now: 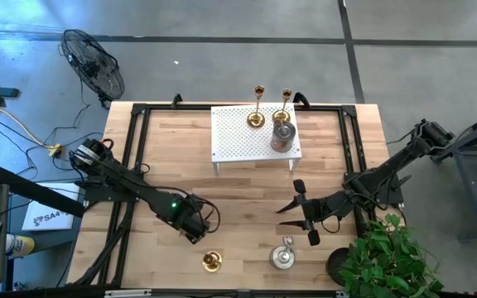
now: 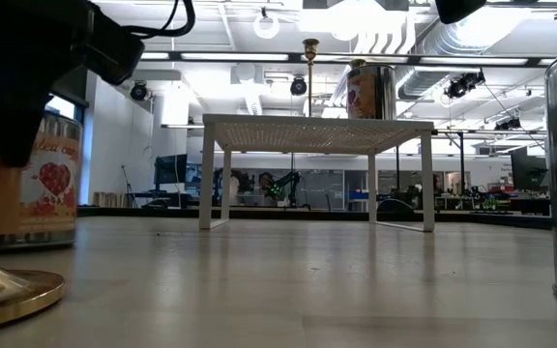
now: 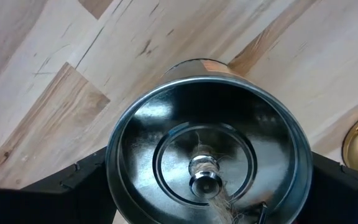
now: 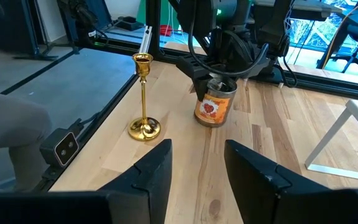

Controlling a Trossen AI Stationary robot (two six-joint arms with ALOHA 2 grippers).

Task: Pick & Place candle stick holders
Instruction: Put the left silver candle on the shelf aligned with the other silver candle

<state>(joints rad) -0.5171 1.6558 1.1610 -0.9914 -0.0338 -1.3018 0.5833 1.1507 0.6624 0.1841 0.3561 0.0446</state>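
Fingers of the left tool [image 3: 207,186] are mostly cut off in its own wrist view; only their dark outer edges show on either side of a squat silvery cylindrical holder with an orange heart label [image 3: 207,155], whose open mouth fills that picture. From across the desk, the right wrist view shows those fingers closed around the cup's rim [image 4: 215,102] while it stands on the pale wooden desk [image 1: 247,194]. In the low view the cup [image 2: 37,188] is half hidden behind the dark arm.

Just beside it, at the near edge, stands a slim shiny gold candlestick with a round base [image 1: 212,261]; the low view shows only its foot. A second silvery cup [image 1: 283,256] stands near the same edge, cut off at the low view's right border.

The right tool [image 1: 301,213] hovers above the desk between that cup and the white perforated metal rack [image 1: 232,136], its fingers parted and holding nothing.

Farther back, two gold candlesticks [image 1: 258,106] and a third labelled cup [image 1: 281,136] stand on the rack's far right part, close together.
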